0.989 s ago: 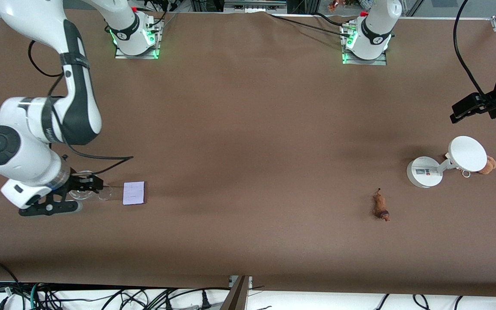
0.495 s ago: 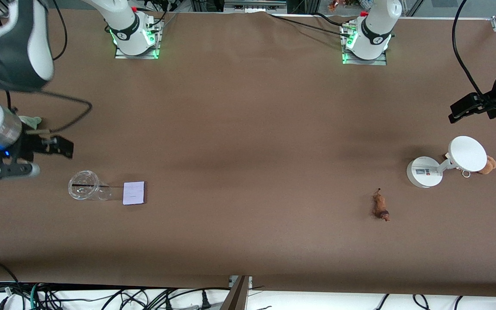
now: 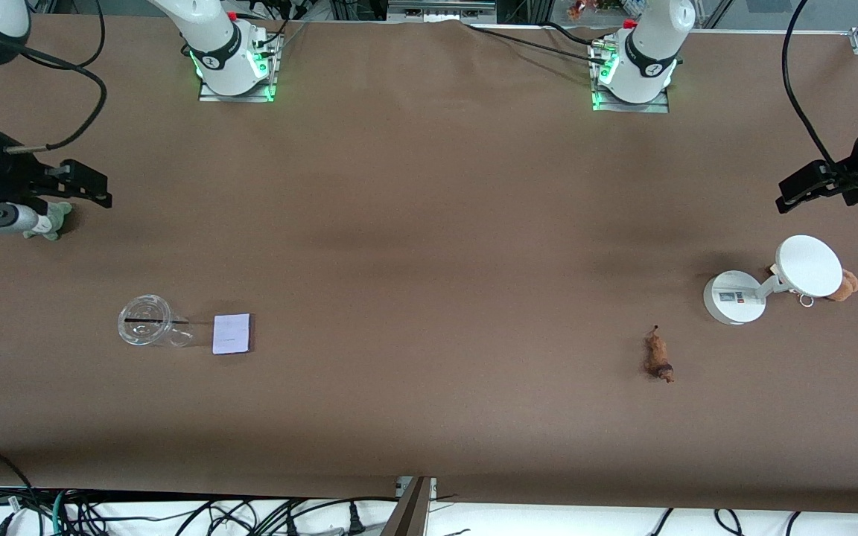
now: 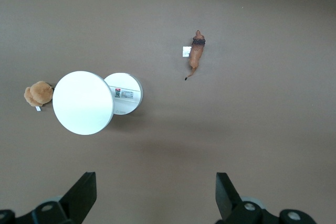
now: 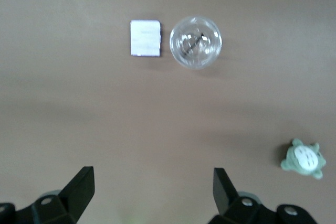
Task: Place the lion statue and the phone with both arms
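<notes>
The right gripper (image 3: 34,201) partly hides a grey-green plush toy (image 3: 53,221).

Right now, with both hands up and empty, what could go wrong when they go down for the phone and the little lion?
1. The phone lies flat close beside a clear cup; the right hand, open above, might knock the cup.
2. The lion is tiny, so the open left hand could close beside it and miss.
3. The white stand and brown plush toy sit near the lion and could get bumped.
</notes>
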